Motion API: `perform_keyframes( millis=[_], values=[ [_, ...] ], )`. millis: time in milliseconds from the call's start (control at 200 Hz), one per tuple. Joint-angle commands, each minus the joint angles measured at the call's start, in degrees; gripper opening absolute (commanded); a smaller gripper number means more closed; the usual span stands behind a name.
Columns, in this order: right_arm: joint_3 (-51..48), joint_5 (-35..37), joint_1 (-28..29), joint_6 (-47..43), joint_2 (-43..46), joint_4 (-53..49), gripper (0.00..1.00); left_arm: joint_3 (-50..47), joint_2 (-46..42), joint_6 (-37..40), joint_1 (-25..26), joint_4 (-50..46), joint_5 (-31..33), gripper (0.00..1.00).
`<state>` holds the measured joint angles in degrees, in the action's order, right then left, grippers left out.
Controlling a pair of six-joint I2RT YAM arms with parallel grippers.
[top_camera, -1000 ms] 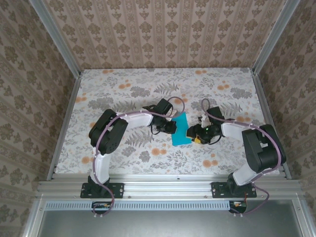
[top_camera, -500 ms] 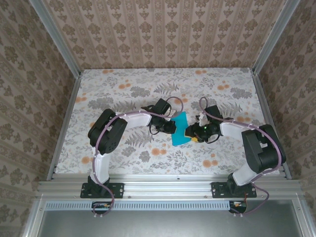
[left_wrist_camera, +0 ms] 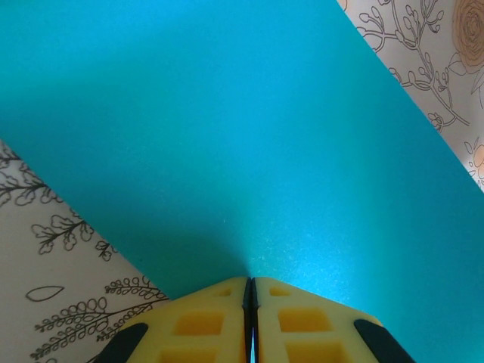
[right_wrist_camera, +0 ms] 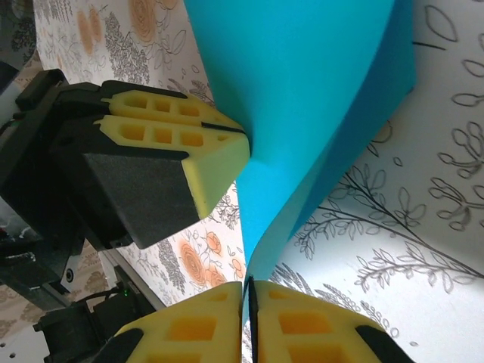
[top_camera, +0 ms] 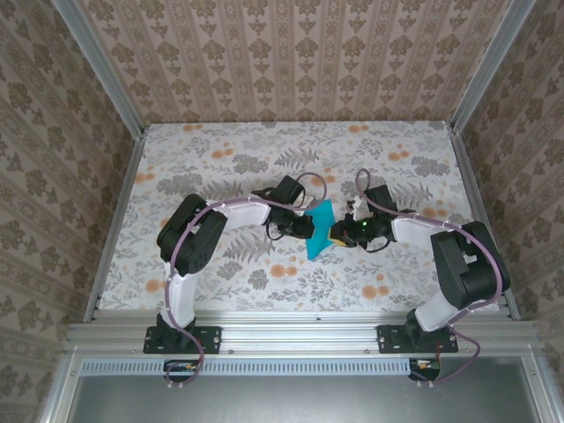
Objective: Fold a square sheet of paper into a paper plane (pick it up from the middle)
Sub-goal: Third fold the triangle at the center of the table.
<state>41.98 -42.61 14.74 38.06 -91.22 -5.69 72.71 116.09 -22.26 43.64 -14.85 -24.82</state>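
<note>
The square sheet of paper (top_camera: 319,230) is teal-blue and lies on the middle of the table with its right side lifted and curved. My left gripper (top_camera: 306,226) is shut on top of its left edge; in the left wrist view the shut yellow fingers press down on top of the paper (left_wrist_camera: 227,128). My right gripper (top_camera: 341,233) is shut on the opposite edge; in the right wrist view the paper (right_wrist_camera: 302,98) bends up out of the right gripper's tips (right_wrist_camera: 246,286), and the left gripper (right_wrist_camera: 238,138) holds it down from the left.
The floral tablecloth (top_camera: 264,163) spreads out all around the paper. Aluminium rails (top_camera: 300,333) run along the near edge by the arm bases, and patterned walls (top_camera: 291,53) close in the back and sides.
My right gripper has moved left onto the paper's right edge and shut on it. The flat sheet has buckled into a curve. The left gripper stays shut on top of the paper.
</note>
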Motion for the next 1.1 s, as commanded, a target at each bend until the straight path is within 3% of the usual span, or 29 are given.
perform_keyframes(
  millis=[0, 750, 1095],
  values=[
    [2.4, -1.9, 1.1, 1.5, -2.3, 2.6, 0.12, -2.1, 1.4, -0.5, -0.1, -1.6, 0.5, 0.11],
    [8.6, 1.3, 2.8, 1.8, -12.8, 3.3, 0.12, -2.7, 0.4, -2.2, -1.3, 0.3, -2.9, 0.11],
    [10.4, 3.3, 3.1, 0.1, -15.0, 0.8, 0.14, -4.2, -0.7, -5.8, -2.6, 5.4, -8.0, 0.11]
  ],
)
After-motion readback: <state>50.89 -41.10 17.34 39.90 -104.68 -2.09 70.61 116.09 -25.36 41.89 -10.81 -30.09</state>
